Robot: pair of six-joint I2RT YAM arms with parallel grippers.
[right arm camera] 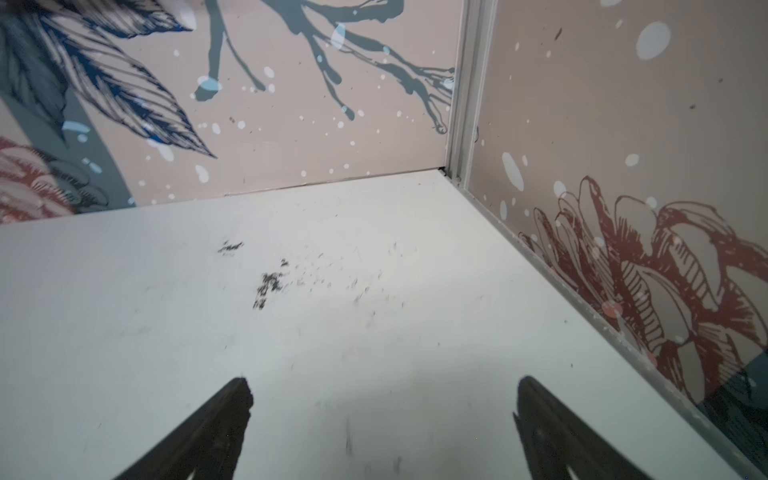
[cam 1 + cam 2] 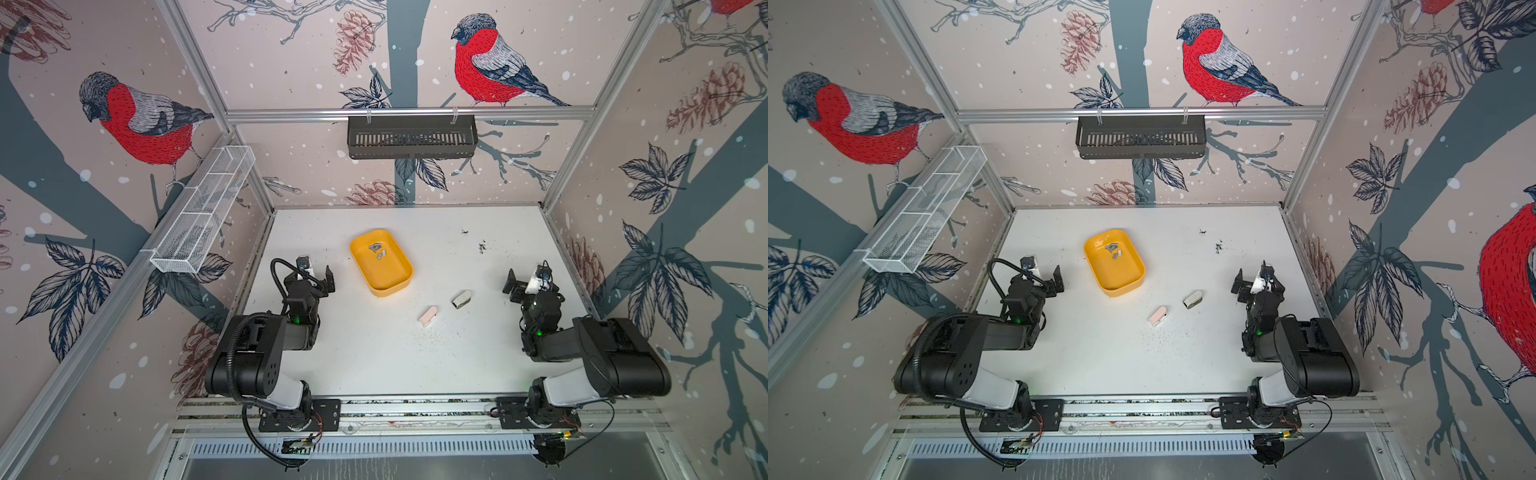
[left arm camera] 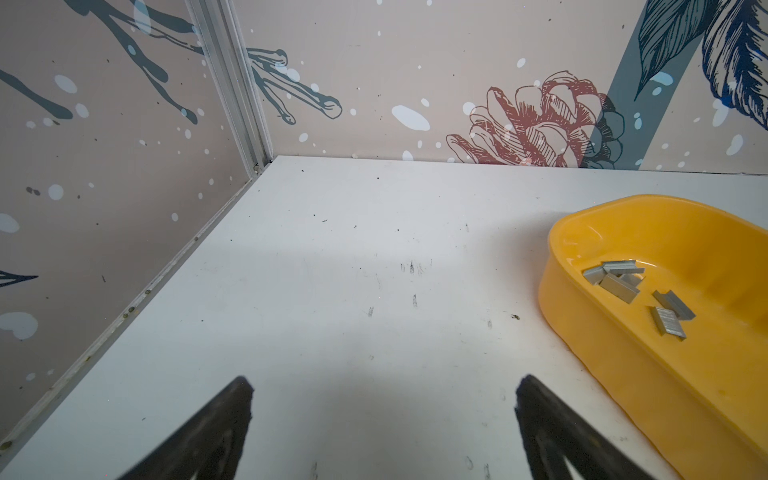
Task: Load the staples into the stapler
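Several silvery staples (image 2: pixel 377 250) (image 2: pixel 1113 251) lie loose in a yellow tray (image 2: pixel 400 286) (image 2: pixel 1130 288) at the table's middle back; the left wrist view shows the staples (image 3: pixel 636 291) inside the tray (image 3: pixel 582 345). Two mini staplers rest on the white table in front of the tray, a pink stapler (image 2: pixel 428 316) (image 2: pixel 1158 316) and a grey-white stapler (image 2: pixel 461 299) (image 2: pixel 1192 300). My left gripper (image 2: pixel 318 274) (image 2: pixel 1047 279) (image 3: pixel 384 390) hovers open and empty left of the tray. My right gripper (image 2: pixel 525 282) (image 2: pixel 1252 283) (image 1: pixel 384 390) hangs open and empty, right of the staplers.
A black slotted basket (image 2: pixel 411 137) hangs on the back wall and a white wire basket (image 2: pixel 203 208) on the left wall. Dark specks (image 2: pixel 482 247) mark the table at back right. Patterned walls close in three sides.
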